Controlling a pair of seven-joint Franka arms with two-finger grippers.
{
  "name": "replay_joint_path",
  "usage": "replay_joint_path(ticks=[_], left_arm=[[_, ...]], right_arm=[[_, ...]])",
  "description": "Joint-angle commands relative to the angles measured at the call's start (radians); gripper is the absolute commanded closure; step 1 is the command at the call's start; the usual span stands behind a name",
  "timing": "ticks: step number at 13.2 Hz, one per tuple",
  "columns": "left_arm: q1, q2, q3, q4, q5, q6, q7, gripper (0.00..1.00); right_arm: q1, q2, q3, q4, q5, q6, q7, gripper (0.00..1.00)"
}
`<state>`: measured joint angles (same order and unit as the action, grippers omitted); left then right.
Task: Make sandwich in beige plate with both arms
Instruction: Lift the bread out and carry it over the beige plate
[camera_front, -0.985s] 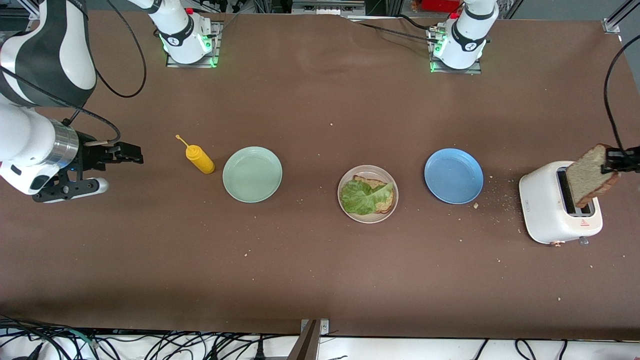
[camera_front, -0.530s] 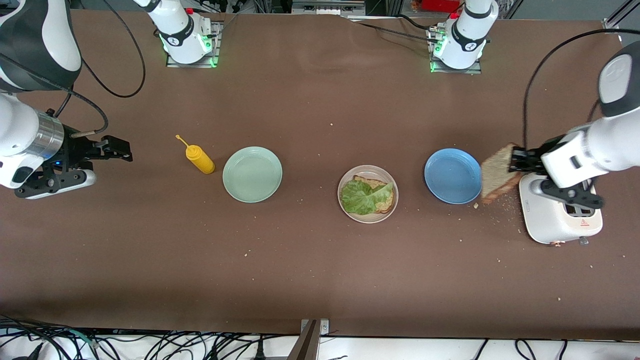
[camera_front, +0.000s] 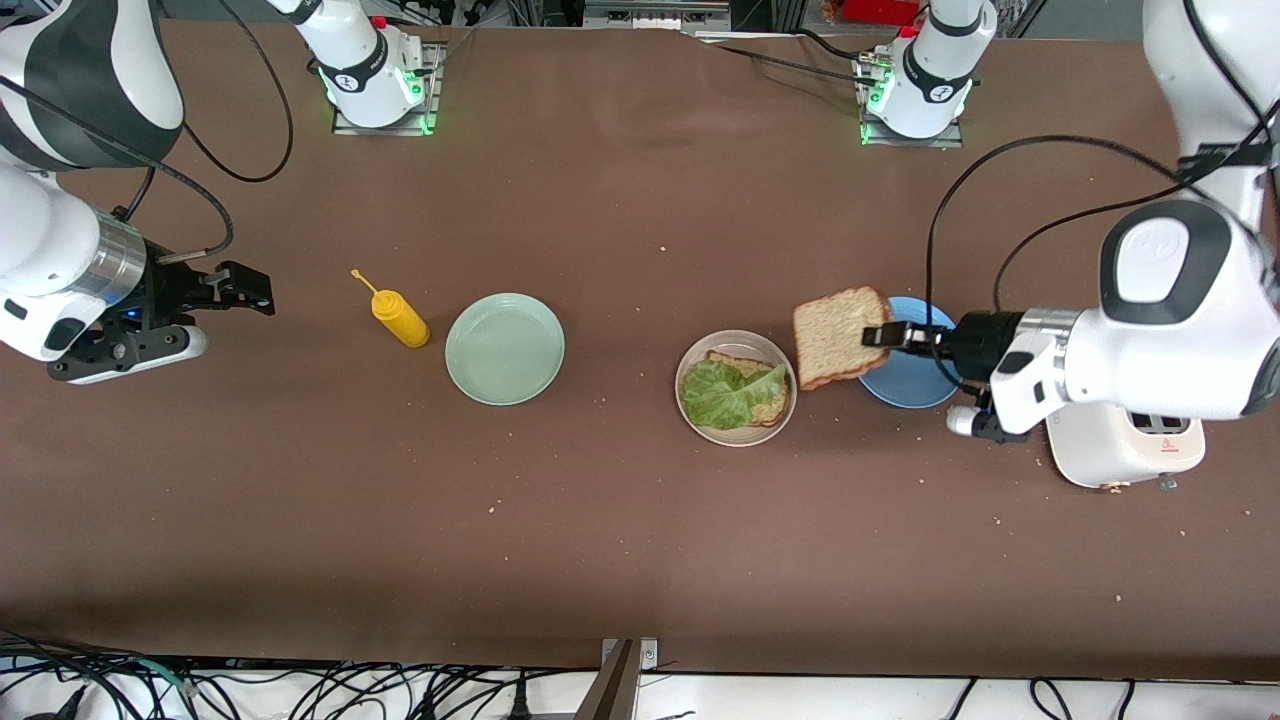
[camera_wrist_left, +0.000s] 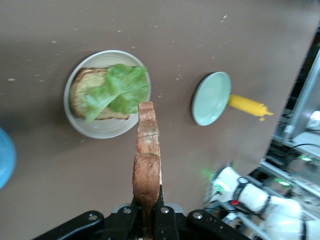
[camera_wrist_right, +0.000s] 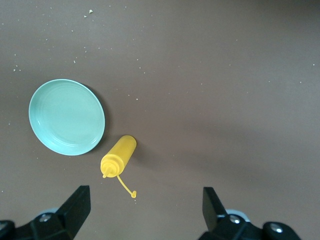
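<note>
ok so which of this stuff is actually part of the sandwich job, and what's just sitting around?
In the job:
- beige plate, with a bread slice and lettuce leaf on it
- second bread slice, gripped in the left hand

Lying about:
- mint-green plate
- blue plate
- yellow squeeze bottle
- white toaster
- right hand, open, waiting

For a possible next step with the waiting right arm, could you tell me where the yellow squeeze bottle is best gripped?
Grip the yellow squeeze bottle across its round body, probably from above: it lies on its side, and its thin nozzle offers little hold. The open right gripper waits well above the table, to the left of the bottle in the front view.
</note>
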<state>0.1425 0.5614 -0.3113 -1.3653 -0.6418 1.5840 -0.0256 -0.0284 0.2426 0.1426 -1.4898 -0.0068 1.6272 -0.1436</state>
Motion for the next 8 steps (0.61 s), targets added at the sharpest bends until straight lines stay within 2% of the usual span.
replay_joint_path(ticks=[1,4,5,6,8], left_arm=[[-0.004,0.115,0.003,0.034,-0.105,0.042,0.134,1.00],[-0.043,0.187,0.005,0.017,-0.157,0.121,0.315,1.00],[-0.067,0.190,0.005,0.005,-0.151,0.170,0.349,0.95],[-0.076,0.201,0.005,-0.023,-0.159,0.209,0.422,1.00],[-0.081,0.238,0.005,-0.037,-0.162,0.232,0.519,1.00]], right_arm=[[-0.019,-0.028,0.015,-0.035,-0.005,0.014,0.013,0.01],[-0.022,-0.028,0.014,-0.035,-0.005,0.014,0.012,0.01],[-0.022,-0.026,0.008,-0.035,-0.005,0.011,0.012,0.01],[-0.022,-0.028,0.006,-0.035,-0.005,0.010,0.012,0.01],[-0.022,-0.028,0.006,-0.035,-0.005,0.006,0.012,0.01]])
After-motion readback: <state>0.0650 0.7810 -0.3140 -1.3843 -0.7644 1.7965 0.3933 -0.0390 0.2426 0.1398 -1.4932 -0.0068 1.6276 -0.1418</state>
